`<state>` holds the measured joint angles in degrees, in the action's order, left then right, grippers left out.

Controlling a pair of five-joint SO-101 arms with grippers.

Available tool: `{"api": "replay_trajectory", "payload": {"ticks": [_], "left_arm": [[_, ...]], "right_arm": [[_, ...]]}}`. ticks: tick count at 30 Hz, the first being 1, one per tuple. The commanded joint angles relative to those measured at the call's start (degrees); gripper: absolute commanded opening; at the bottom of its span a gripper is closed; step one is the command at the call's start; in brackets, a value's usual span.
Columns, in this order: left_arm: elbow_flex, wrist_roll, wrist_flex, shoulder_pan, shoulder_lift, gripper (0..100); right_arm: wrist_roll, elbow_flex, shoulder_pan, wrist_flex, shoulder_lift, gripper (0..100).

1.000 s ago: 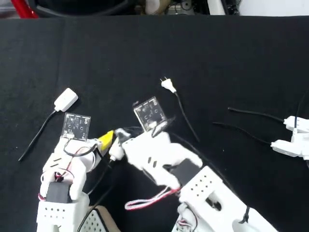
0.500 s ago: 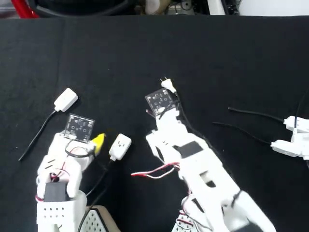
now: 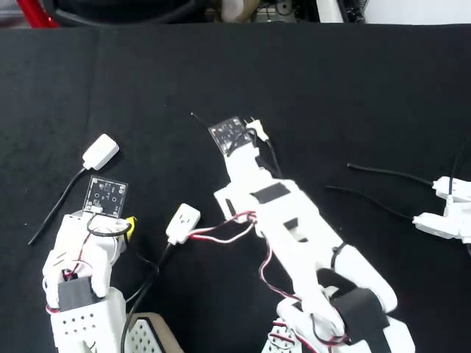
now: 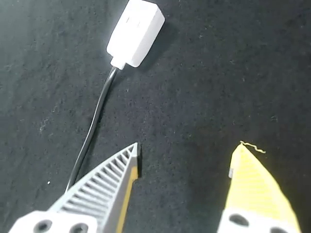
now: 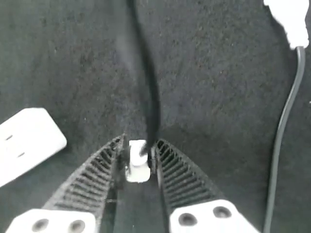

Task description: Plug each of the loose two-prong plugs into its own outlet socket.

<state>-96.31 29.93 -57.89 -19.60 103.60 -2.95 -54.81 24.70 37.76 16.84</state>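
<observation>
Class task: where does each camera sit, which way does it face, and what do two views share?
High view: overhead, looking down at the table; left arm, right arm show.
Left wrist view: on left arm, facing an outlet socket past open left gripper.
Right wrist view: on right arm, facing right gripper shut on a plug.
Shared: high view shows that socket and plug.

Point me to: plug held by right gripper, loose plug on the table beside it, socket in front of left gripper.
held plug (image 5: 138,164), right wrist view, middle of its white body.
loose plug (image 3: 257,132), high view, white body behind the prongs.
outlet socket (image 4: 135,32), left wrist view, middle of its white face.
</observation>
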Motion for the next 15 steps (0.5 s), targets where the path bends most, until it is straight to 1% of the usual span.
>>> {"api": "replay_trajectory", "payload": {"ticks": [1,4,15], "left_arm": [[-1.1,0.6,-0.2,-0.6,0.2,30],[-1.1,0.6,-0.2,-0.7,0.2,30],[-1.1,0.6,-0.2,-0.7,0.2,30]], "right_arm": [[-0.5,2.9,-0.7,7.6,-1.3,1.2],[-0.6,3.9,-0.7,10.7,-1.3,1.2],[-0.6,3.7,-0.7,11.1,-1.5,1.2]]}}
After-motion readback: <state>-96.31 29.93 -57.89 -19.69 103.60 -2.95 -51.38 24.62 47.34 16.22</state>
